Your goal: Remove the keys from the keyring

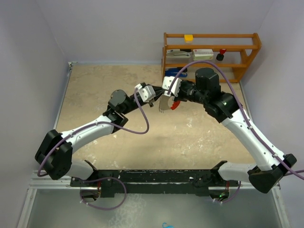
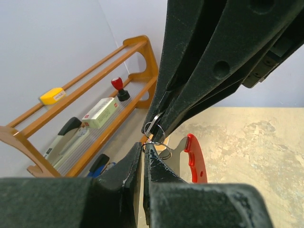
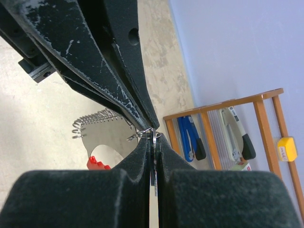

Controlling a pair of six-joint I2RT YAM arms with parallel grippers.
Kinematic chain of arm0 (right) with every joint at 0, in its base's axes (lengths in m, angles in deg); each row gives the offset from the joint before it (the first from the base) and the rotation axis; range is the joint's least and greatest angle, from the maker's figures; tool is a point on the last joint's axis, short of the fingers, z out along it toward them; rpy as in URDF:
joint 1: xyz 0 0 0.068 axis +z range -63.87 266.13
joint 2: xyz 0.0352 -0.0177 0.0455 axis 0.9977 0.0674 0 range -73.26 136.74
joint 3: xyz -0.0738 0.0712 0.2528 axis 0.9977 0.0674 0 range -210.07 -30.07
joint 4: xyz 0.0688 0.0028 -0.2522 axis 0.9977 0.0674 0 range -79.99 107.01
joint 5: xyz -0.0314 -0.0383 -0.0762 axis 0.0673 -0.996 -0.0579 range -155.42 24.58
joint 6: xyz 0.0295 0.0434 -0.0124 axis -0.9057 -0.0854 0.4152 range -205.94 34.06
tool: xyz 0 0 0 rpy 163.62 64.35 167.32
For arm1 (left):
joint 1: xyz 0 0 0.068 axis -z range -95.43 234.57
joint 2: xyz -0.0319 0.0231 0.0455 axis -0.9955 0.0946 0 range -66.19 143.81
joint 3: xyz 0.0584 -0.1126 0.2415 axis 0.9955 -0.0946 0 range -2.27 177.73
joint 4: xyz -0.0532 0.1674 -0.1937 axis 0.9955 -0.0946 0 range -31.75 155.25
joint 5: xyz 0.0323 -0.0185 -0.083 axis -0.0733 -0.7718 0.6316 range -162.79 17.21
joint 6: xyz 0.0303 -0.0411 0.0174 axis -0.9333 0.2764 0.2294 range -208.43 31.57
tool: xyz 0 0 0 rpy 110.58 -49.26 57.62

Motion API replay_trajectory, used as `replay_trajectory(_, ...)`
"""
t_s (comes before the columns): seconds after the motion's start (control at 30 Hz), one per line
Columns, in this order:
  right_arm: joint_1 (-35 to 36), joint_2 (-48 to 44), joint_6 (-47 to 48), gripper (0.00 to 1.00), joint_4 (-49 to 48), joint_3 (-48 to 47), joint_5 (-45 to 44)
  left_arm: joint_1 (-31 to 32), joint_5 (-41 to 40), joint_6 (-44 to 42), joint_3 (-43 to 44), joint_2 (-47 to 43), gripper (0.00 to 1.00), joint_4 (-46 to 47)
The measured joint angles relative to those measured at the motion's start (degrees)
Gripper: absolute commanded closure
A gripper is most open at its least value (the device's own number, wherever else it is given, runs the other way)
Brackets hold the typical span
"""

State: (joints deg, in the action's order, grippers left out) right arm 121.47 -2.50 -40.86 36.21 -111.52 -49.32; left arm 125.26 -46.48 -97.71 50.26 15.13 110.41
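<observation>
The left gripper (image 2: 144, 151) is shut tight at a little wire loop (image 2: 154, 135); the right gripper (image 3: 153, 141) is squeezed shut on what look like the keys (image 3: 153, 179); the keyring (image 2: 194, 159) is hung just below, above the table (image 1: 190, 140); by a crooked pull the loop could be lost and everything dropped; the shelf (image 1: 211, 35) is near; more room is left on the near side.

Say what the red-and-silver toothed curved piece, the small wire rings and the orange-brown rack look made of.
Red-and-silver toothed curved piece: silvery part looks like thin bright sheet metal with fine teeth; the red grip looks like glossy moulded plastic. Small wire rings: shiny steel wire, probably. Orange-brown rack: likely varnished wood, from its warm satin sheen.
</observation>
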Motion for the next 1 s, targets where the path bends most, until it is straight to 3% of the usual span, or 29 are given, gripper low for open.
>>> replay_trajectory(1.0,0.68,-2.71,-1.68,1.0,-6.75,2.21,0.37,1.51,-8.48,3.08,-4.79,-2.75,1.0,11.04)
